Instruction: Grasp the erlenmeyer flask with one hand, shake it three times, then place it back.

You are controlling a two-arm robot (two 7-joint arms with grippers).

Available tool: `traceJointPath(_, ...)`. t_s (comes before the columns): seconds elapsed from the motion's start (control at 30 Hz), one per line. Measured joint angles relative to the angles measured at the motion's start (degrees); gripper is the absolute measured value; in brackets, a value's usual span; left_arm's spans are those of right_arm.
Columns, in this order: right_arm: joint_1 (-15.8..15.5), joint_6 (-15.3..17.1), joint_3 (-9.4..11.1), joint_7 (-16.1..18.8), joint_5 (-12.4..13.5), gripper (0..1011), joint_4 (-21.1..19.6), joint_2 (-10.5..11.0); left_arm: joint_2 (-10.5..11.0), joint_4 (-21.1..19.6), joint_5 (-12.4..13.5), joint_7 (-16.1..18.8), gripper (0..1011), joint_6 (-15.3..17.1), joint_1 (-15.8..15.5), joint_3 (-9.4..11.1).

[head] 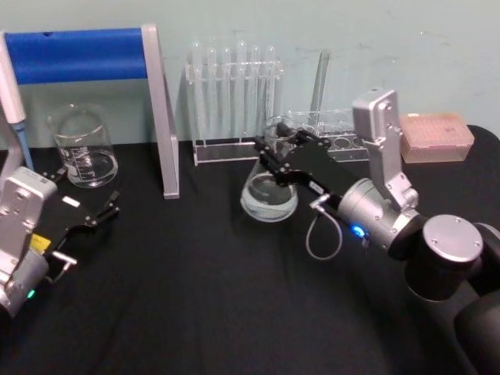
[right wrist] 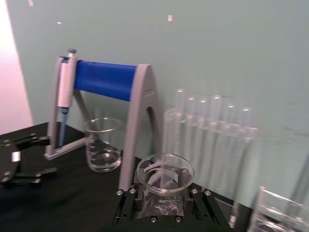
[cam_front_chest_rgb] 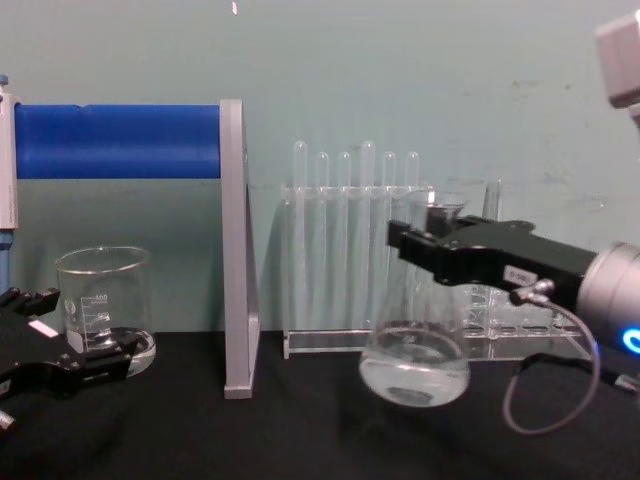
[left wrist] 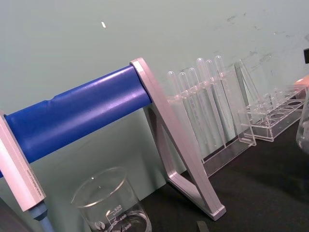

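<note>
Being clenched at the neck by the right gripper (head: 280,150), the erlenmeyer flask (head: 269,195) is held tilted, judged mid-shake; upright replacement is needed afterwards. The open left gripper (head: 87,189) is parked near-left.

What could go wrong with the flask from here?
The right gripper holds the erlenmeyer flask by its neck alone, tilted: it could slip mid-shake. The test tube rack stands close behind, so a swing may strike it. The liquid inside could slosh out of the open mouth.
</note>
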Motion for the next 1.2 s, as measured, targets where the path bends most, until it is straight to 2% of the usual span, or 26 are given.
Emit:
traceJointPath(0.5, 1.3, 0.1, -3.7, 3.8, 0.6, 450, 0.9, -0.7, 0.0, 0.0, 0.0, 0.0, 1001, 0.0, 0.0, 0.0)
traceJointPath(1.2, 1.7, 0.1, -4.8, 3.9, 1.3, 450, 1.1, -0.3, 0.0, 0.0, 0.0, 0.0, 1001, 0.0, 0.0, 0.0)
